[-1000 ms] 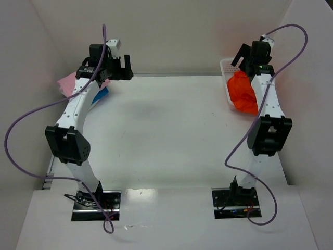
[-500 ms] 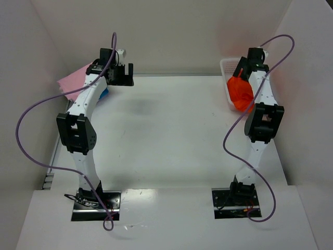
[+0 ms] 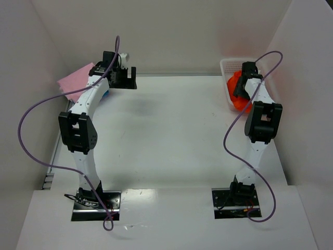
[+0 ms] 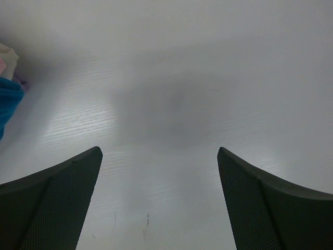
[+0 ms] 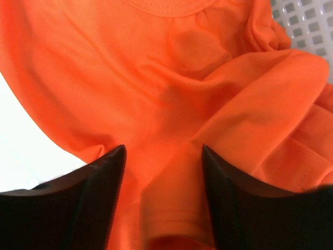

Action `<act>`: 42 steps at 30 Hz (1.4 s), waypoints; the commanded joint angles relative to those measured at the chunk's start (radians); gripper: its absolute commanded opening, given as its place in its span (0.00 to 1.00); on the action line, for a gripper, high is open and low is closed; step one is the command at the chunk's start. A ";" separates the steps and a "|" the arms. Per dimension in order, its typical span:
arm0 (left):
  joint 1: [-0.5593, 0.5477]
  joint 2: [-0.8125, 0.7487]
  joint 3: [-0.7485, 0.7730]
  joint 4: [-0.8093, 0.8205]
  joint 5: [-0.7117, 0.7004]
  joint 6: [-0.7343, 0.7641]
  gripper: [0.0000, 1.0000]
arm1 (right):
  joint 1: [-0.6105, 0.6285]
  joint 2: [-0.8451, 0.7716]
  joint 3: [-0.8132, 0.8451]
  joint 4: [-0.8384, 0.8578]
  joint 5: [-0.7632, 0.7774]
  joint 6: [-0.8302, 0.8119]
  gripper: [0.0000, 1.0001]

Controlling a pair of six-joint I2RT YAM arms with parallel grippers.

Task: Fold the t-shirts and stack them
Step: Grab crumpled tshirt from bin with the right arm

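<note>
Up at the upper right of the top view, our right gripper (image 5: 163,148) stands over the orange t-shirt (image 5: 171,104) in the white mesh basket (image 5: 307,21), jaws partway apart astride a fold; whether they pinch it yet we can't be sure. At upper left our left gripper (image 4: 159,151) hangs with jaws spread wide, holding nothing, near the pink t-shirt (image 3: 78,83) and blue t-shirt (image 4: 8,101).

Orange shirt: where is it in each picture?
Top external: orange t-shirt in the white basket, top right, partly behind the right arm.
Left wrist: not in it.
Right wrist: fills most of the picture.
Shared landmark: the white basket, top right in both.
</note>
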 commanded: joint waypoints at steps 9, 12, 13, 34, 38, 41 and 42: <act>-0.003 -0.026 -0.024 0.045 0.102 -0.020 0.99 | -0.006 -0.116 0.083 -0.021 0.097 0.009 0.01; -0.003 -0.026 -0.012 0.054 0.249 0.009 0.99 | -0.006 -0.165 0.149 -0.021 0.071 0.009 0.01; -0.003 -0.026 -0.012 0.065 0.333 0.020 0.99 | -0.006 -0.196 0.183 -0.021 0.046 0.009 0.01; -0.226 0.073 0.145 0.407 0.978 0.073 0.99 | 0.271 -0.725 0.137 0.140 -0.542 0.099 0.05; -0.294 0.126 0.207 0.418 0.978 0.073 0.99 | 0.271 -0.797 0.104 0.183 -0.673 0.153 0.05; -0.357 0.162 0.231 0.459 0.978 0.095 0.99 | 0.271 -0.831 0.104 0.183 -0.682 0.154 0.05; -0.371 0.173 0.240 0.485 0.969 0.095 0.99 | 0.271 -0.842 0.113 0.183 -0.695 0.154 0.05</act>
